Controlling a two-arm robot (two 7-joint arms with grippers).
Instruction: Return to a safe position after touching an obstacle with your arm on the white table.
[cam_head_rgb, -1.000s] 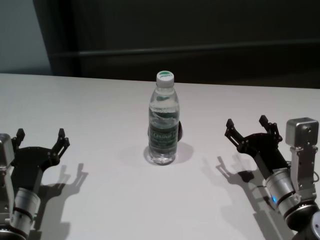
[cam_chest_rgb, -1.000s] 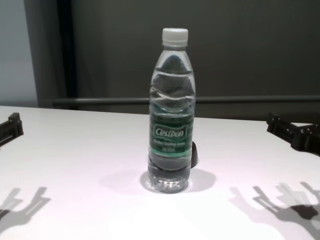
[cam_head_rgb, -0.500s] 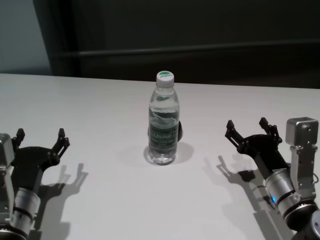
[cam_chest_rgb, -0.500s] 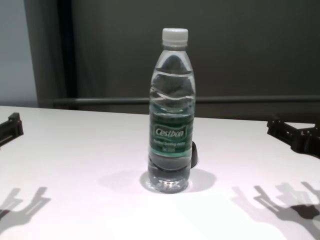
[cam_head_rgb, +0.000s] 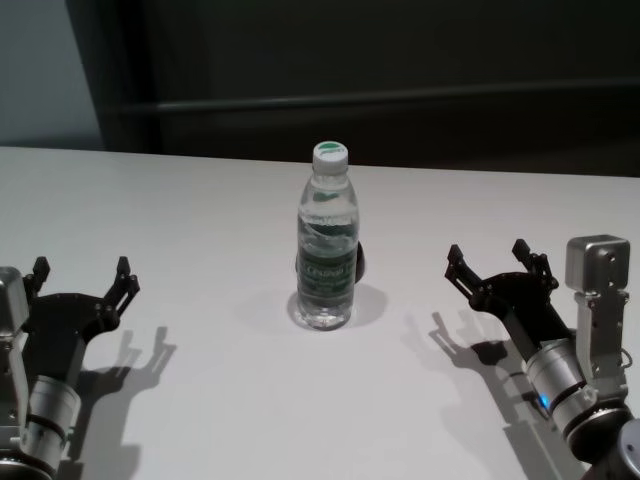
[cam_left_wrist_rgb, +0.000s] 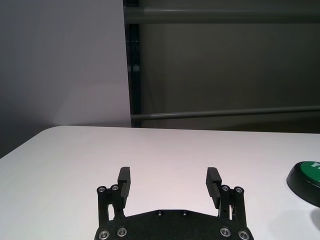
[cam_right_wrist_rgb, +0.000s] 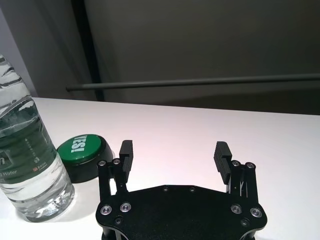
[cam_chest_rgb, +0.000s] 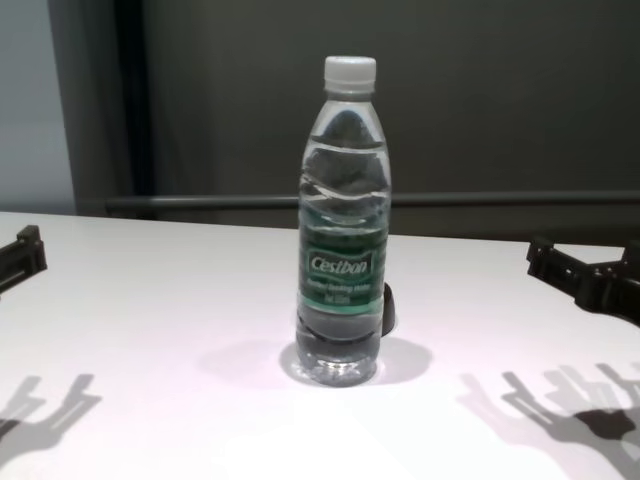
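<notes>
The bottle (cam_head_rgb: 326, 246) is clear with a white cap (cam_head_rgb: 330, 153) and a green label (cam_chest_rgb: 340, 269) lettered in white. The table (cam_head_rgb: 200, 210) is plain white. Both grippers (cam_head_rgb: 80, 280) (cam_head_rgb: 490, 263) are black. Behind the bottle sits a green-topped button (cam_right_wrist_rgb: 82, 145) on a dark base.

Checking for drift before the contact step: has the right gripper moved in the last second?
Yes, slightly. In the head view the right gripper has edged toward the bottle, which stands upright where it was; fingers open.
</notes>
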